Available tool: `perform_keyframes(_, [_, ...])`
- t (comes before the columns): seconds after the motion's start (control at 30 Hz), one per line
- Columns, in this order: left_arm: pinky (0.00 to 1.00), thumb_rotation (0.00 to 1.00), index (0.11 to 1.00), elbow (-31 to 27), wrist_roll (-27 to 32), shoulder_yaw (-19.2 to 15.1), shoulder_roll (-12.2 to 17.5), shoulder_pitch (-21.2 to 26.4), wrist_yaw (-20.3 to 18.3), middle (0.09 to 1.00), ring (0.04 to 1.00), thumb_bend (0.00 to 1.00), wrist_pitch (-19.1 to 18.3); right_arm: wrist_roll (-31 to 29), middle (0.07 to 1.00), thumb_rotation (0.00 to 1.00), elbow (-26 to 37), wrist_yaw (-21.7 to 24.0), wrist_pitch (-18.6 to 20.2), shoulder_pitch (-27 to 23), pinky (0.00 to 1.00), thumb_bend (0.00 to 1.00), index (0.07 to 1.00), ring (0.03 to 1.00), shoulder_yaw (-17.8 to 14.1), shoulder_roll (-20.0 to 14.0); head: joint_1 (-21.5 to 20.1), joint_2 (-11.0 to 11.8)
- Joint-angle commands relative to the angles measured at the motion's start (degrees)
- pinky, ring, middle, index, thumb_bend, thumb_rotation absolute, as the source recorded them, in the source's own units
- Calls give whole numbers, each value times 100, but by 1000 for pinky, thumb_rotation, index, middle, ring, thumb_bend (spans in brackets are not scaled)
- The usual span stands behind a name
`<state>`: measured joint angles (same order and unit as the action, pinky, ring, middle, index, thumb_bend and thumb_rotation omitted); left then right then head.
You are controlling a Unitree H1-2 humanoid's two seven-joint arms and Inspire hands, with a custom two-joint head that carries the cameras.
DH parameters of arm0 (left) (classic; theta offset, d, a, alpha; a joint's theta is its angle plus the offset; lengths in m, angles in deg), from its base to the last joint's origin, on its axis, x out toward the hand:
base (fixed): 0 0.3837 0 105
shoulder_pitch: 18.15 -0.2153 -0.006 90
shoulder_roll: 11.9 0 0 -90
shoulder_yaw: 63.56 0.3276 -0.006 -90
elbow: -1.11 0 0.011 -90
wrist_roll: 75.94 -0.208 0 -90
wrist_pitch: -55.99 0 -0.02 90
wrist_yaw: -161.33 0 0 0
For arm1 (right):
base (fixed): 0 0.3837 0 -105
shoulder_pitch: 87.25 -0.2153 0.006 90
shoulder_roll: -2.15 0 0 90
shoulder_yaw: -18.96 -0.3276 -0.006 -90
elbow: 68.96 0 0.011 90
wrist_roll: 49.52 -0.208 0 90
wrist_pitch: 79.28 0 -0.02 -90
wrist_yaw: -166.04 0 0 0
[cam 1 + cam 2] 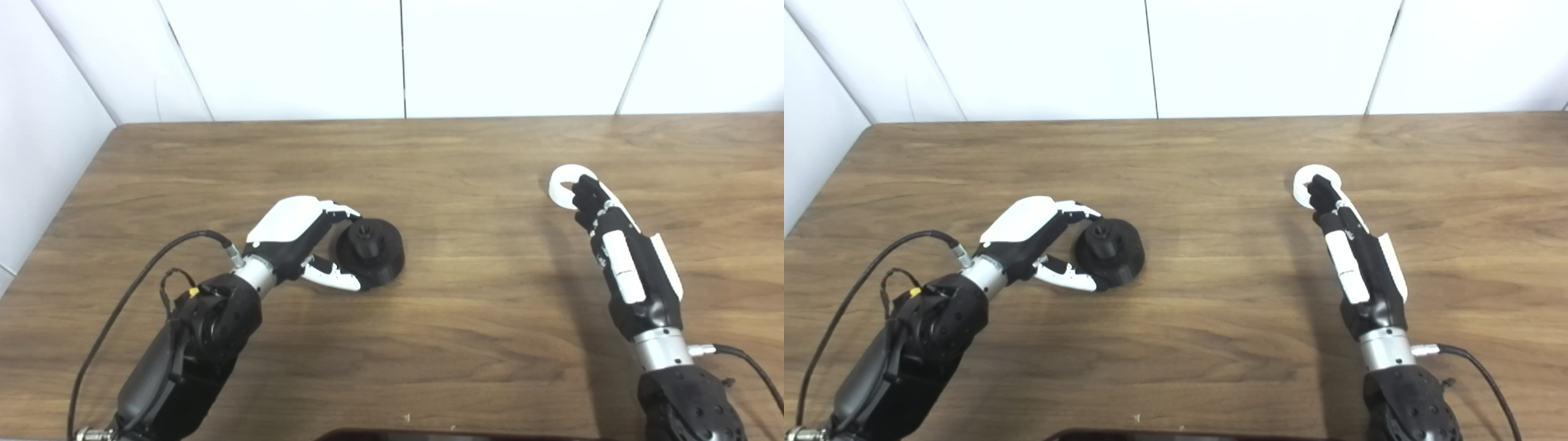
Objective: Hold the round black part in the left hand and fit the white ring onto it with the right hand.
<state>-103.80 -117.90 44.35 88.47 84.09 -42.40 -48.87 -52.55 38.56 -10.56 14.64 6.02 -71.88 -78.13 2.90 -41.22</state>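
No text, label, brand, number or sign can be read anywhere in either view.
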Motion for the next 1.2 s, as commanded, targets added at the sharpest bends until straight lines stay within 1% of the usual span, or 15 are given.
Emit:
perform_keyframes(0.0, [798, 391, 704, -358, -71, -18, 33, 82, -34, 849, 912, 645, 77, 12, 913, 864, 226, -68, -53, 90, 953, 588, 902, 943, 26, 147, -4, -17])
perform_keyframes(0.1, [798, 395, 705, -505, -88, 26, -17, -3, -136, 853, 913, 647, 71, 22, 907, 862, 250, -101, -19, 100, 951, 582, 898, 942, 48, 165, -27, -33])
perform_keyframes(0.17, [808, 398, 713, -689, -106, 97, -46, -82, -293, 859, 921, 646, 25, 19, 906, 859, 271, -110, 8, 106, 953, 582, 898, 944, 73, 165, -64, -60])
perform_keyframes(0.27, [798, 391, 709, -854, -124, 167, -131, -191, -348, 855, 920, 650, 112, 16, 911, 853, 296, -127, 42, 110, 967, 581, 903, 952, 109, 174, -119, -83])
perform_keyframes(0.4, [805, 398, 706, -933, -91, 270, -194, -287, -358, 848, 916, 642, 303, 42, 911, 853, 347, -167, 87, 118, 968, 578, 902, 952, 149, 189, -160, -105])
perform_keyframes(0.63, [823, 425, 720, -1089, -131, 417, -276, -394, -683, 867, 938, 641, 286, 56, 910, 854, 441, -249, 154, 154, 953, 585, 898, 950, 182, 222, -236, -157])
perform_keyframes(0.77, [816, 418, 725, -1150, -146, 484, -350, -446, -837, 873, 942, 650, 251, 93, 909, 859, 435, -273, 117, 169, 948, 586, 899, 948, 196, 210, -264, -168])
perform_keyframes(1.03, [809, 415, 729, -1084, -205, 544, -432, -453, -821, 870, 935, 646, 357, 65, 909, 862, 448, -309, 116, 204, 946, 583, 898, 946, 172, 221, -294, -164])
perform_keyframes(1.17, [807, 419, 728, -1024, -224, 550, -453, -442, -787, 870, 935, 648, 399, 44, 908, 857, 476, -328, 165, 197, 956, 602, 898, 944, 151, 212, -295, -152])
